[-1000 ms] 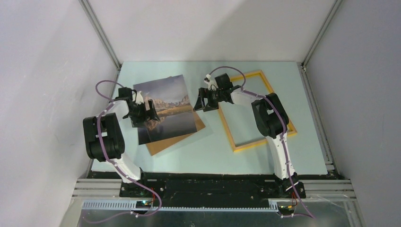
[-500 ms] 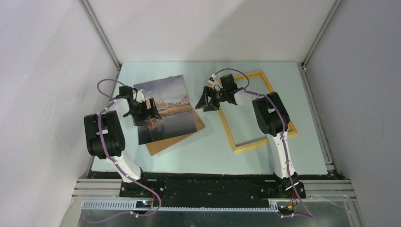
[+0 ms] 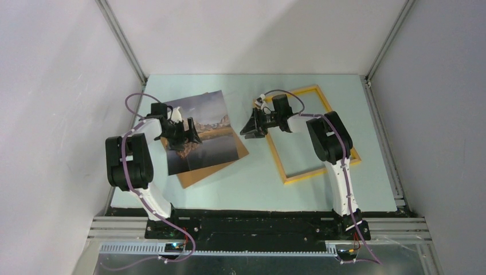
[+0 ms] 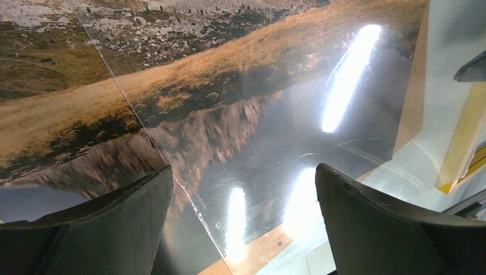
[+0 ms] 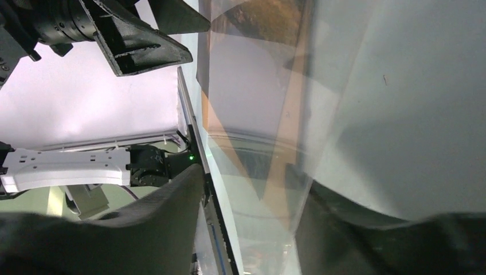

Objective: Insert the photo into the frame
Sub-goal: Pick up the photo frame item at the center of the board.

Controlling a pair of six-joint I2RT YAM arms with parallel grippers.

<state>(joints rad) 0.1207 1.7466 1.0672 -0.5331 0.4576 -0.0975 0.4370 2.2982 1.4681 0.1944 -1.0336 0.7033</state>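
The photo [image 3: 215, 146], a mountain mirrored in a lake, lies face up on a brown backing board [image 3: 212, 171]. My left gripper [image 3: 192, 136] hovers low over its left half, open, with the glossy print [image 4: 258, 114] between the fingers and nothing held. The yellow-edged frame [image 3: 321, 171] lies flat to the right. My right gripper [image 3: 247, 129] sits between photo and frame, turned on its side. Its fingers stand apart, and the edge of a thin clear sheet [image 5: 258, 143] runs between them. I cannot tell whether it touches either finger.
A fine straight line [image 4: 172, 177] crosses the print, like the edge of a clear film. The backing board [image 4: 258, 252] sticks out past the photo's near and right sides. Grey walls close in the pale table [image 3: 252, 183] on three sides.
My left gripper has slid a little to the right across the photo. My right gripper has shifted slightly toward the frame and its fingers have drawn closer together.
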